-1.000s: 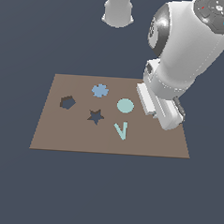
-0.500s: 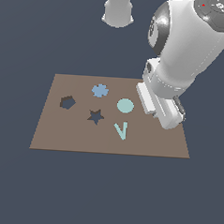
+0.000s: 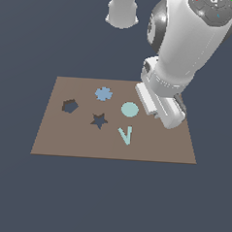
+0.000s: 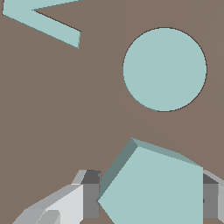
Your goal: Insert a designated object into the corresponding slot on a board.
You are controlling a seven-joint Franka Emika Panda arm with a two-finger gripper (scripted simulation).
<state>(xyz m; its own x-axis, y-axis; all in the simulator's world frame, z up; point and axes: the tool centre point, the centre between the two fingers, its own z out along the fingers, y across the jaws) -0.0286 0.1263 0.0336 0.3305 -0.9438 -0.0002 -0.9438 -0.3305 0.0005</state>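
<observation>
Pentagonal block [image 4: 155, 188], hidden in the exterior view, sits clamped in the gripper [image 4: 148, 199].

Dark blue-grey floor [image 3: 108, 200] under flat brown board [image 3: 58, 138]

board [image 3: 63, 139] lies flat, arm over its end on the exterior view's right. on the board, from the exterior view's left: pentagon slot [image 3: 70, 106] nearest that edge, then flower inlay [image 3: 103, 94] toward the far edge, star cutout [image 3: 99, 121] nearer the camera between those two, disc [image 3: 129, 109] right of the star, v shape [image 3: 125, 135] in front of the disc. wrist view: pentagonal block [image 4: 155, 188] sits between the fingers [image 4: 85, 199] of the gripper [image 4: 148, 201], one finger at each side, above the board; disc [image 4: 164, 69] just beside the block, v shape [image 4: 43, 19] further off. slot well apart from the block.
</observation>
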